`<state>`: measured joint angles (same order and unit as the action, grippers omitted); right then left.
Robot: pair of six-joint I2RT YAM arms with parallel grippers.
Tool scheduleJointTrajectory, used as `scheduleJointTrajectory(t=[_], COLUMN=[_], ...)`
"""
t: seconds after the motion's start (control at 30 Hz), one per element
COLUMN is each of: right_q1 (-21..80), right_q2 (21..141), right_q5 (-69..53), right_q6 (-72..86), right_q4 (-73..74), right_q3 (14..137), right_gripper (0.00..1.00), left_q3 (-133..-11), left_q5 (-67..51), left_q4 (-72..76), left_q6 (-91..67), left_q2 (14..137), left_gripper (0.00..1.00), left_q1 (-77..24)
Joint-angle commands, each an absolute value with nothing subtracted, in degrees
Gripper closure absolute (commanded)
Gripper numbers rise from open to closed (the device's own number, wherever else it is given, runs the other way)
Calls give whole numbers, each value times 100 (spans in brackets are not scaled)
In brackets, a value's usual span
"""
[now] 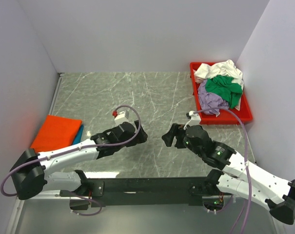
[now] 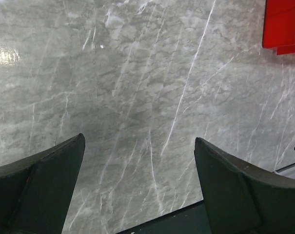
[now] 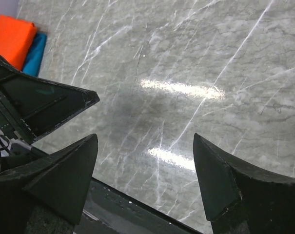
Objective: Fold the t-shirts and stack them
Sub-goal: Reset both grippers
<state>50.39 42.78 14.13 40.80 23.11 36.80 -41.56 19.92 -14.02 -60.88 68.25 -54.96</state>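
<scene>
A folded bright orange t-shirt [image 1: 56, 132] lies on a folded teal-blue t-shirt [image 1: 79, 134] at the table's left edge; both also show in the right wrist view, orange [image 3: 11, 38] and teal [image 3: 34, 53]. A white t-shirt [image 1: 217, 69], a green t-shirt [image 1: 225, 88] and a lavender t-shirt [image 1: 209, 100] lie crumpled in the red tray [image 1: 245, 116] at the back right. My left gripper [image 1: 141, 135] is open and empty over bare table near the middle. My right gripper [image 1: 168, 137] is open and empty, facing it.
The grey marble table [image 1: 137, 97] is walled by white panels at the back and both sides. A black mounting bar [image 1: 147, 186] runs along the near edge. A corner of the red tray [image 2: 284, 27] shows in the left wrist view.
</scene>
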Motion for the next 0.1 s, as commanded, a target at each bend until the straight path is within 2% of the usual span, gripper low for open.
scheduleJointTrajectory(t=[0.0,0.07], right_q1=[5071,5063], right_q2=[4219,4245], right_q5=[1617,1635], right_q6=[4008,4016], right_q4=[2065,2083], right_q3=[3691,3709], right_gripper=[15,15], left_q3=[-4316,-4324], left_q5=[1960,1977], left_q4=[-1257,-1292], left_q6=[-5959,-5959], left_q2=[6785,6759], left_gripper=[1,1], left_q1=[-5520,-5520])
